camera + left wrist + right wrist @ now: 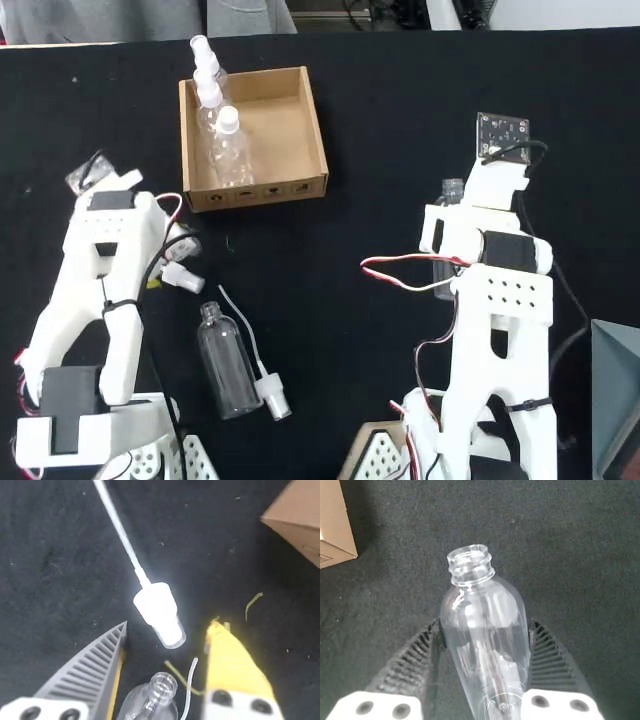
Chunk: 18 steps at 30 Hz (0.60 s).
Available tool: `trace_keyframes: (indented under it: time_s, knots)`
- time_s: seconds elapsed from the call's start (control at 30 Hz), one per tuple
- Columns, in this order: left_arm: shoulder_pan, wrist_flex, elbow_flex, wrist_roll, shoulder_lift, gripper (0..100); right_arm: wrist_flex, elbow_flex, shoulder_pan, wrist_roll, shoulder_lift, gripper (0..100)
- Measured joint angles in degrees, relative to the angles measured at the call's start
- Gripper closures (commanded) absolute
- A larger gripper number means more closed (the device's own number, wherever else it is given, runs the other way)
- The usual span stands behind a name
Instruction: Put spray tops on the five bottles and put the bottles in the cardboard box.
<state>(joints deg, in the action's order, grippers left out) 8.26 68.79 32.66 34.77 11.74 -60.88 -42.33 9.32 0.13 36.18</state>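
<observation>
Right wrist view is showing the right gripper (484,630) clamping an uncapped bottle (485,605) by its body, with fingers pressing on both sides and the open neck pointing away over the black table (580,540). The left gripper (170,625) is hanging with its jaws spread wide on either side of a spray top (157,611), which is lying on the table with its tube trailing away. High view is showing three capped bottles (231,150) lying in the box (256,191), while a bare bottle (225,365) is lying near the left arm with a second top (271,387) just beside its base.
</observation>
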Motion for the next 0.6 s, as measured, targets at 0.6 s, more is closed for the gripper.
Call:
trace_keyframes:
  time_s: [0.6]
  knots:
    - [5.8,7.0,-9.7,-22.1,0.0,81,0.0,0.0,0.0,0.0,0.0,85.8]
